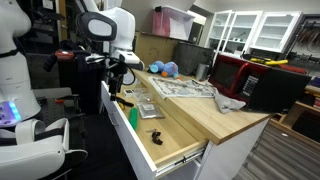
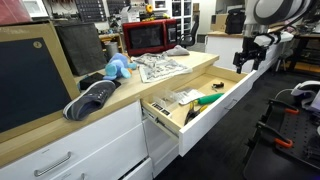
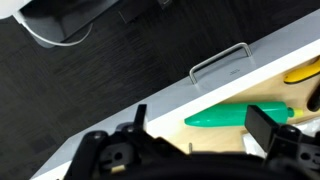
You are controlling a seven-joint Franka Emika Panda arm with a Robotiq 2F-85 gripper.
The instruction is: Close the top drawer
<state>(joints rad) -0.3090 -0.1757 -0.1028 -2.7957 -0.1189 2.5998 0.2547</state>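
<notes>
The top drawer [image 1: 172, 136] of the white cabinet stands pulled far out, showing its pale wood inside in both exterior views [image 2: 172, 108]. In the wrist view its flat white front [image 3: 165, 92] carries a thin loop handle [image 3: 220, 62]. A green tool [image 3: 235, 116] lies inside near the front, and it also shows in both exterior views [image 1: 131, 116] [image 2: 207, 99]. My gripper [image 3: 200, 128] is open and empty, hanging just above the drawer's front edge near one end [image 1: 125, 72] [image 2: 247, 58]. It touches nothing that I can see.
The wooden countertop [image 2: 120, 95] holds a newspaper [image 1: 182, 88], a blue plush toy [image 2: 117, 68], a grey slipper [image 2: 92, 98] and a red microwave [image 2: 150, 36]. Small black, yellow and white items lie in the drawer. Dark floor [image 3: 90, 80] lies in front of the cabinet, and a white machine [image 1: 30, 130] stands beside it.
</notes>
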